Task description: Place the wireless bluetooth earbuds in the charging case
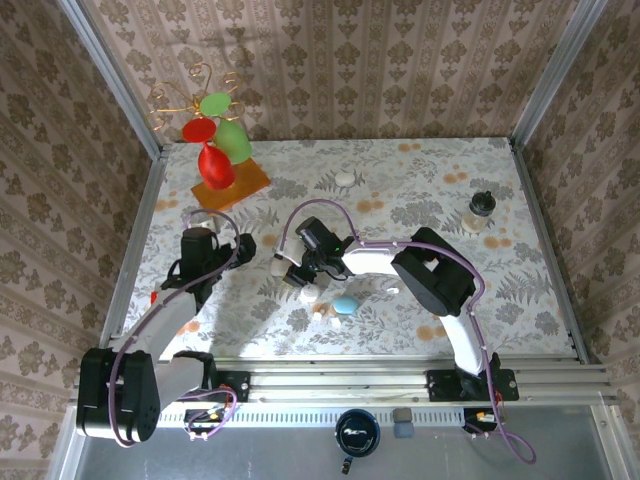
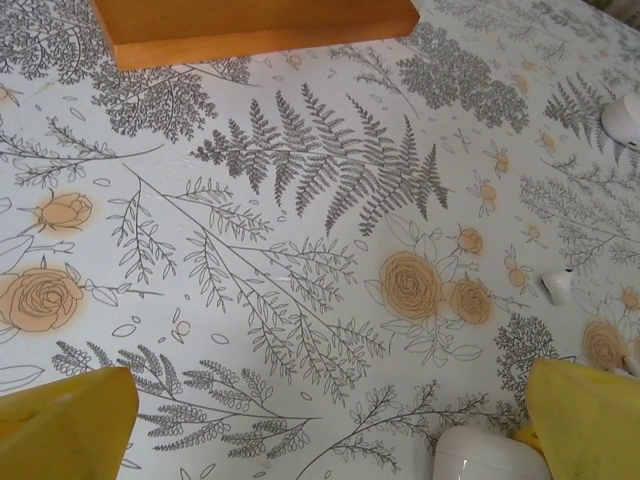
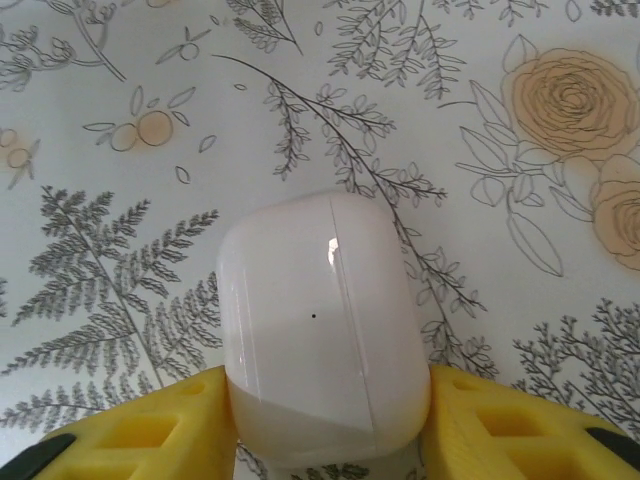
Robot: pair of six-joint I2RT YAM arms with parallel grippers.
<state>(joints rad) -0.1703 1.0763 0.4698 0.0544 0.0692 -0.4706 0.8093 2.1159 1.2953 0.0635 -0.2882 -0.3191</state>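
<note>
Tablecloth [image 3: 120,100] pale, grey ferns, orange roses; case [image 3: 320,330] glossy white; right end effector pads [image 3: 500,430] yellow.

Bright even light; soft shadows; small glare on white case [image 3: 320,330]; focus sharp.

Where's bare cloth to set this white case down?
Free: near-right corner, between the jar and the table's near edge; also between the orange board and the far white case. Crowded: around the blue case by the right gripper, loose earbuds there.
</note>
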